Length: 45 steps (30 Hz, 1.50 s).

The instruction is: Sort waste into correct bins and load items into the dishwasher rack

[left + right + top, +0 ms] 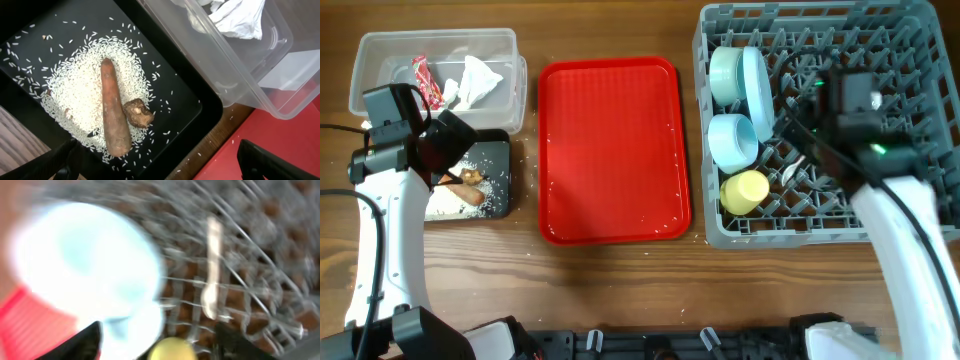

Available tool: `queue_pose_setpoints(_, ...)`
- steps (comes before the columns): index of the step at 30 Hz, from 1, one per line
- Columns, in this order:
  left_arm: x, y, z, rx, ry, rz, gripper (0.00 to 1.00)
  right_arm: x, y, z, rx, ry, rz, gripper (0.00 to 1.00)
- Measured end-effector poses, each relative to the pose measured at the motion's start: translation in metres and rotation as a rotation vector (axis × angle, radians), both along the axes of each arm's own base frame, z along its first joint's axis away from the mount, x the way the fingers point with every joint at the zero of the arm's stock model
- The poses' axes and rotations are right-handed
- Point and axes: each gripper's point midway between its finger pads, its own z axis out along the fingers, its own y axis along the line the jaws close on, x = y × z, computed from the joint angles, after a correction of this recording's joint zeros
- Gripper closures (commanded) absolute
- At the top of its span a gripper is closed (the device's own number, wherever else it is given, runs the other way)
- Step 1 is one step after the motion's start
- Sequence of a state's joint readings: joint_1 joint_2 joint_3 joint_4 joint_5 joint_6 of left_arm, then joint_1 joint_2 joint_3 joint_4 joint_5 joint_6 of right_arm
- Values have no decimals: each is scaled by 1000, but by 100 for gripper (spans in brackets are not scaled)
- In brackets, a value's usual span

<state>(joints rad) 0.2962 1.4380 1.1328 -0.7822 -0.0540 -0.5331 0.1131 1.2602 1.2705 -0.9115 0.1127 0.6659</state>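
The clear tub (510, 45) holds the red wrapper (423, 78) and white tissue (475, 82). The black tray (498, 150) holds rice (75, 90), the brown carrot-like stick (114, 107) and the small brown scrap (139, 113). My left gripper (165, 167) is open and empty above the tray's edge. The grey rack (880, 60) holds the blue plate (757, 85), two blue bowls (728, 72) (732, 140), the yellow cup (745, 190) and the white spoon (212, 265). My right gripper (160, 345) is open and empty above the rack, near a bowl (85, 265); its view is blurred.
A flat red tray (612, 150) lies between the bins and the rack, with a few rice grains on it. Loose grains lie on the wooden table beside the black tray. The tub's wall (240, 65) stands right next to the black tray.
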Motion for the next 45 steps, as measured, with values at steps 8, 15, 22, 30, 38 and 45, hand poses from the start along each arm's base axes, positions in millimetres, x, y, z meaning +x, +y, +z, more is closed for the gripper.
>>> queue_pose_setpoints(8,0,0,0,0,0,0,0,-86,33,130,50,-399,319,0)
queue_pose_setpoints(15,0,0,0,0,0,0,0,-119,18,134,-51,-427,316,0)
queue_pose_setpoints(22,0,0,0,0,0,0,0,-83,18,82,-286,-496,455,0)
queue_pose_setpoints(30,0,0,0,0,0,0,0,-82,25,-28,-335,-704,515,0)
queue_pose_setpoints(38,0,0,0,0,0,0,0,-93,22,-79,-349,-787,511,0)
queue_pose_setpoints(45,0,0,0,0,-1,0,0,-94,23,-50,-387,-931,489,0)
